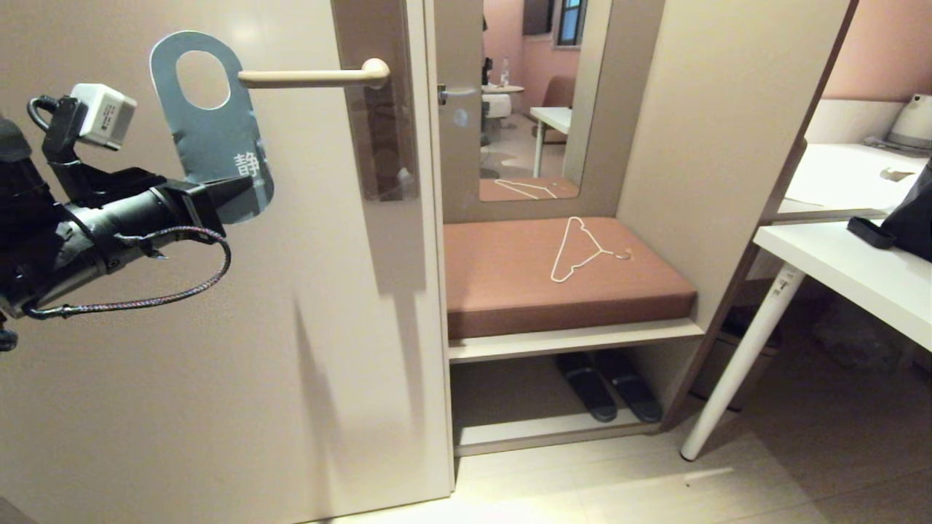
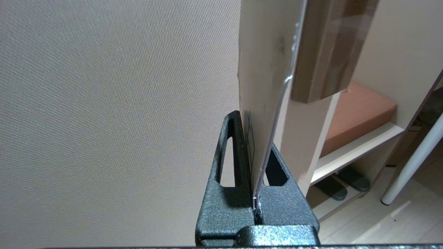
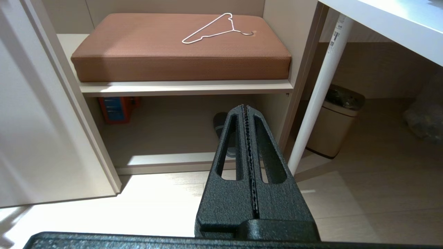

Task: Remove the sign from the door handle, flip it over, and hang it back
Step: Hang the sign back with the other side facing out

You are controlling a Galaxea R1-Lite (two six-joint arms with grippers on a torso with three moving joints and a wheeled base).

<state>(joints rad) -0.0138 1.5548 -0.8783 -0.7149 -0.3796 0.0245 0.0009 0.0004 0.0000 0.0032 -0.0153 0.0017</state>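
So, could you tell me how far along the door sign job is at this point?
Done: the sign is off the door handle, its hole left of the lever's free end. In hand: the left gripper is shut on the sign's lower end, blue-grey face toward the head camera. Left: whether it is already turned cannot be told; it still needs hanging back. The right gripper hangs shut near the floor.

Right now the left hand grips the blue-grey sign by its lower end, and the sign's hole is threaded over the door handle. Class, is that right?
Not quite. The left hand does grip the sign by its lower end, but the head view shows the hole off the door handle, just beyond the lever's tip.
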